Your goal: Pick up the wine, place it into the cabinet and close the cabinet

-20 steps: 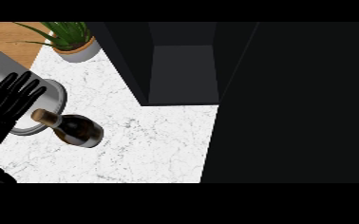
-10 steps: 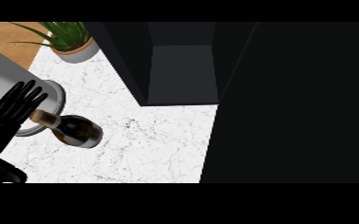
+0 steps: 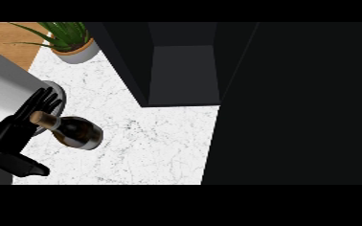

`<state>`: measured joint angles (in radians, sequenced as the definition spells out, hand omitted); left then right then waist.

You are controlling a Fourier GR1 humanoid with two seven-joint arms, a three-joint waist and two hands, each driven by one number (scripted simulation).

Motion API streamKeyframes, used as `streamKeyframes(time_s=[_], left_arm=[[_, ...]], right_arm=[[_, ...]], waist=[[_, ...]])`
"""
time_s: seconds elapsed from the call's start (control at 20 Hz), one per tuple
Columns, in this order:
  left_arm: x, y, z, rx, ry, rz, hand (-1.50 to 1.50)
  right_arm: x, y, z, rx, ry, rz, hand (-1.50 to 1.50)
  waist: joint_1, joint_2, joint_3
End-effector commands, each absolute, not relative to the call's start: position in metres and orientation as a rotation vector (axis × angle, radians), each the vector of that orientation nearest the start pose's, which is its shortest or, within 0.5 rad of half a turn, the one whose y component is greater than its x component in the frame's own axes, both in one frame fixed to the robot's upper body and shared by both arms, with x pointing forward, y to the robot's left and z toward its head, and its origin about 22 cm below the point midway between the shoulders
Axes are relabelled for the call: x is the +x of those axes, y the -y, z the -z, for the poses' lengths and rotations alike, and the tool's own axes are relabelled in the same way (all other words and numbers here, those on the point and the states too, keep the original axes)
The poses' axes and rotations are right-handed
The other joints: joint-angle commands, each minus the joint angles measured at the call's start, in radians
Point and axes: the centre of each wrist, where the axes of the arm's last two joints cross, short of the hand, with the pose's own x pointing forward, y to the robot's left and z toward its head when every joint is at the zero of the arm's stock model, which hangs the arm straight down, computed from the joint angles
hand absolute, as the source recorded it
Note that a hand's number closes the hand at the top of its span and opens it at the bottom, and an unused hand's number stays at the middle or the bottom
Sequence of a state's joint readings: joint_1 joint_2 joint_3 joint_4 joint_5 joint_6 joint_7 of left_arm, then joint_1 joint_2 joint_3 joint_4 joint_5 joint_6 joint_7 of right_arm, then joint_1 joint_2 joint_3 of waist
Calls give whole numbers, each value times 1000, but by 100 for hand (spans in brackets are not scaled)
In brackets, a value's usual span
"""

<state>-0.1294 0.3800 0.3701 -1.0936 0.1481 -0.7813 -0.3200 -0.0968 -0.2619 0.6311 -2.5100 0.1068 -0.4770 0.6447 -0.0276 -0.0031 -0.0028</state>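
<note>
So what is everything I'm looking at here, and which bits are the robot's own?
wine bottle: one, dark with a tan top, on the counter at the left, next to the hand.
cylinder-shaped stand with a round base: one, grey, at the left behind the bottle, partly hidden by the hand.
potted plant: one, green leaves in a grey pot, upper left of the counter.
cabinet: one, black, open, top middle.
counter: one, white marble, left half of the view.
wooden surface: one, brown, far upper left.
left wrist: one, black, lower left.
left hand: one, black, fingers straight, by the bottle's neck.
right hand: not in view.
</note>
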Motion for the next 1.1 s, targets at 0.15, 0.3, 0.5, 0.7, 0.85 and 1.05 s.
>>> streamKeyframes(time_s=[0.15,0.3,0.5,0.7,0.85,1.05], left_arm=[[256,-412,38,-306,1628,262,-150],[260,-417,53,-273,1628,226,-150],[252,-419,69,-313,1592,223,-150],[253,-414,76,-415,1527,217,-150],[251,-422,80,-441,1511,199,-150],[252,-410,90,-453,1489,211,-150]], right_arm=[[83,170,-218,270,1927,-145,-150],[92,161,-210,281,1942,-130,-150],[87,166,-214,288,1929,-138,-150],[91,163,-209,273,1931,-172,-150],[100,160,-203,255,1940,-169,-150],[94,167,-211,267,1947,-161,-150]], waist=[[1,0,0],[-6,3,-1],[-11,3,-2],[-5,0,0],[-16,5,-2],[-9,4,-2]])
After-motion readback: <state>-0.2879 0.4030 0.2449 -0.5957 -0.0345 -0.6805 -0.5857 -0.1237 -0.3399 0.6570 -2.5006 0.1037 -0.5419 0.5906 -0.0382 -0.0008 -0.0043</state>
